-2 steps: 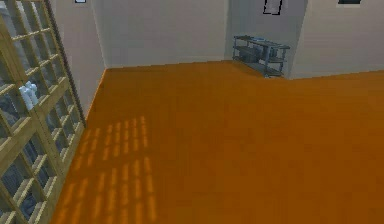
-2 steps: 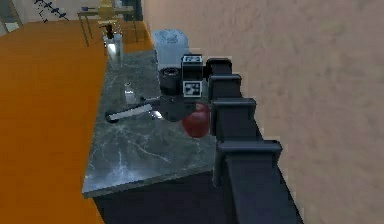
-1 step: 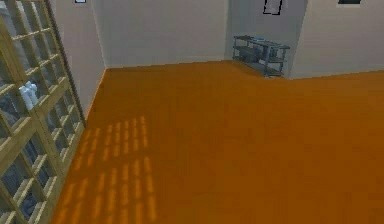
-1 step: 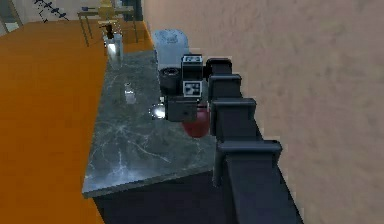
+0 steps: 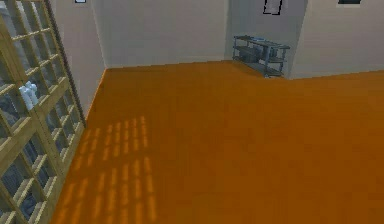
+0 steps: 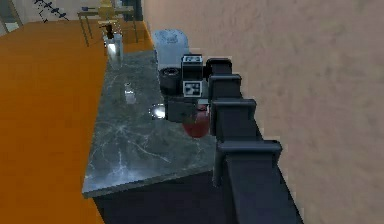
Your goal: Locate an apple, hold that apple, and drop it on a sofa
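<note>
Forward view: bare orange floor (image 5: pixel 230 140) running to a pale far wall, a window wall (image 5: pixel 30 110) along the view's left, a metal shelf (image 5: pixel 262 52) against the far wall, a framed picture (image 5: pixel 272 6) above it.

Arm side view: dark marble counter (image 6: pixel 130 150) along a beige wall, with the arm (image 6: pixel 245 160) reaching up the view above the counter's wall-side edge. Two white marked squares (image 6: pixel 194 78) at the arm's far end, and the gripper (image 6: pixel 176 104) just left of them. A red rounded blob (image 6: pixel 197 126) — taken for the apple by colour and shape — just beside the gripper's dark body on the side toward the view's bottom, close against the arm's left face, about midway along the counter's wall-side edge. Round, so no long axis to line up with. Cannot tell whether resting on the counter or lifted clear of it — hence cannot tell whether the gripper holds anything.

Elsewhere on the counter: a clear jar (image 6: pixel 172 42) near the far wall-side corner, a bottle (image 6: pixel 112 45) at the far outer corner, a glass (image 6: pixel 128 95) toward the outer edge.

Judged: coming move hanging on that small offset between blob and fingers; sofa to be sought once the grasp is sure.
</note>
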### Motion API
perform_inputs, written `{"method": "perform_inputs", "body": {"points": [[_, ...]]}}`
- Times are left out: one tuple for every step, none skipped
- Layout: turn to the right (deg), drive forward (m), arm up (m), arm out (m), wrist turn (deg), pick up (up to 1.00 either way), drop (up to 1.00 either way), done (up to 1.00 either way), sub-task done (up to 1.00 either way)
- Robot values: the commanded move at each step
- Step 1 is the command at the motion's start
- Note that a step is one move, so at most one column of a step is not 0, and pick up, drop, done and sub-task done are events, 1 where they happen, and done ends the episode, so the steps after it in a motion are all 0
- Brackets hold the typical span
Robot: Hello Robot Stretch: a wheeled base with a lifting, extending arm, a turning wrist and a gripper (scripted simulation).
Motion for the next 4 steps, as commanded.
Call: {"method": "perform_inputs", "body": {"points": [[0.0,0.0,-0.08,0.0,0.0,0.0,0.0,0.0,0.0],[0.0,0.0,0.0,0.0,0.0,1.0,0.0,0.0,0.0],[0.0,0.0,0.08,0.0,0.0,0.0,0.0,0.0,0.0],[0.0,0.0,0.0,0.0,-45.0,0.0,0.0,0.0,0.0]]}}
